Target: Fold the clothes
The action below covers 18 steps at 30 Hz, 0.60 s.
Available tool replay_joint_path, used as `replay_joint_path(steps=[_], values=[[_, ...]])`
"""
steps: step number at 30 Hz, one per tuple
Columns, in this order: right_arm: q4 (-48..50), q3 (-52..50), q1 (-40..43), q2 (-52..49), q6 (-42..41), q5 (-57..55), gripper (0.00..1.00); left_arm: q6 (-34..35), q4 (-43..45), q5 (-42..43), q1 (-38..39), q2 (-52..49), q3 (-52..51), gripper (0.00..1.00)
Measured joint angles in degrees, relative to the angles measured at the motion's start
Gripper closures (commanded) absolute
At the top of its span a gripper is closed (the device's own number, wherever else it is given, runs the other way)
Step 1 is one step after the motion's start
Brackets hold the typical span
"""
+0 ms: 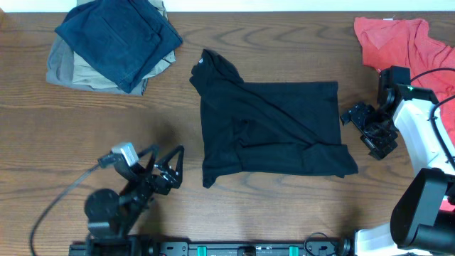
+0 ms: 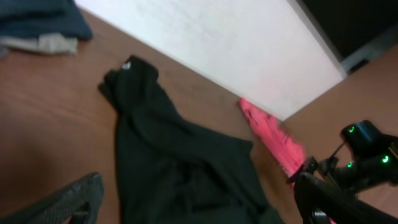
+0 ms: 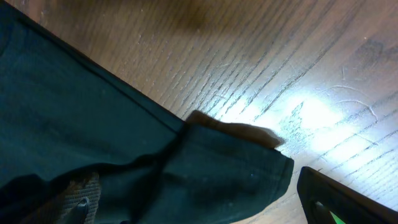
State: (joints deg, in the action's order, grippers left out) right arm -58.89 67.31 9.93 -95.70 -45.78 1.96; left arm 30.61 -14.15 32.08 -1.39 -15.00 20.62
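A wooden table (image 1: 71, 142) seen from above, with my two arms at its near edge.

The black garment (image 1: 270, 128) lies in the middle of the table. It is loosely laid into a rough rectangle with creases and overlapping layers. A narrow part reaches up and left toward the far edge, with a small white logo (image 2: 127, 67) at its tip. Its near right corner sticks out to the right, and a doubled hem there rests flat on the wood.

My left gripper (image 1: 178, 167) sits near the front left of the table, pointing toward the garment. Its two fingers stand wide apart with nothing between them. It is a short way from the garment's left edge, with bare wood between.

My right gripper (image 1: 357, 134) is just beside the garment's right edge, pointing straight down. Its fingers are also spread wide and hold nothing. In the right wrist view, the garment's corner lies below and between them. I cannot tell whether one finger brushes the cloth.

A red shirt (image 1: 398, 43) lies crumpled at the far right corner, behind my right arm. At the far left, a navy garment (image 1: 117, 39) sits folded on top of a khaki garment (image 1: 64, 71). Both piles are well apart from the black garment.
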Motion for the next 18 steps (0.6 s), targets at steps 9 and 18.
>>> replay_joint_path(steps=[9, 18], values=[[0.0, -0.2, 0.0, 0.0, 0.0, 0.1, 0.01, -13.0, -36.7, -1.4, 0.0, -28.7, 32.7, 0.02], [0.0, -0.2, 0.0, 0.0, 0.0, 0.1, 0.01, -12.3, -42.1, -2.7, 0.0, -43.1, 36.6, 0.02]])
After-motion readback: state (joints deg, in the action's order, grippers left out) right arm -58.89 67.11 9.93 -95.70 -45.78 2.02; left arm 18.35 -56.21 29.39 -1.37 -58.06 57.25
